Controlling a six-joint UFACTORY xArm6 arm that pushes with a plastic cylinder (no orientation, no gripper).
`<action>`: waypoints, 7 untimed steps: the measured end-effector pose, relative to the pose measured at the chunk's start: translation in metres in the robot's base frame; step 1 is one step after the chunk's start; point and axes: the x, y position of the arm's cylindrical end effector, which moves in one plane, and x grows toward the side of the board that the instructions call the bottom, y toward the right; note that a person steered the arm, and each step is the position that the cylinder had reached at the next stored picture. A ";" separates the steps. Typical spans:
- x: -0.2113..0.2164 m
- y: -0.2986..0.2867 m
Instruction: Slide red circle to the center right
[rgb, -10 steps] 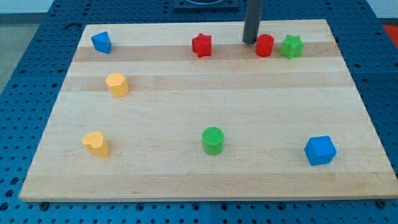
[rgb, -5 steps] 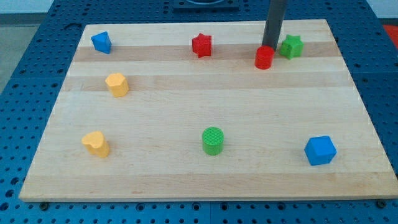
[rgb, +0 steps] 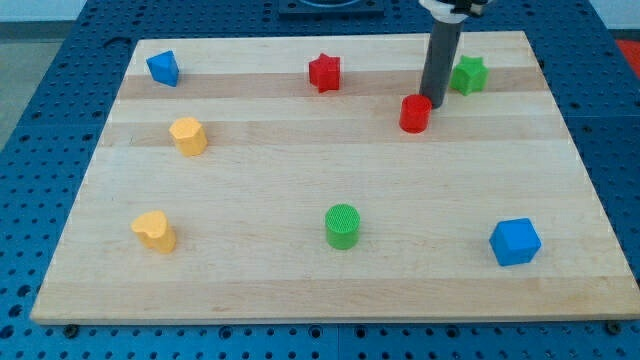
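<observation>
My tip (rgb: 433, 97) touches the red circle (rgb: 415, 114) on its upper-right edge; no jaws, just a rod. Circle on board (rgb: 300, 290): green star (rgb: 469, 75) up-right, red star (rgb: 324, 72) up-left, green cylinder (rgb: 342, 226) well below.

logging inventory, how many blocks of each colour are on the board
red: 2, star and circle
green: 2, star and cylinder
blue: 2, and cube
yellow: 2, and
total: 8

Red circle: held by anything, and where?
Nothing is held. My tip only presses the red circle at its upper-right edge, left of the green star.
</observation>
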 end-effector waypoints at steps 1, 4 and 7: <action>0.000 -0.020; 0.000 -0.048; 0.010 -0.050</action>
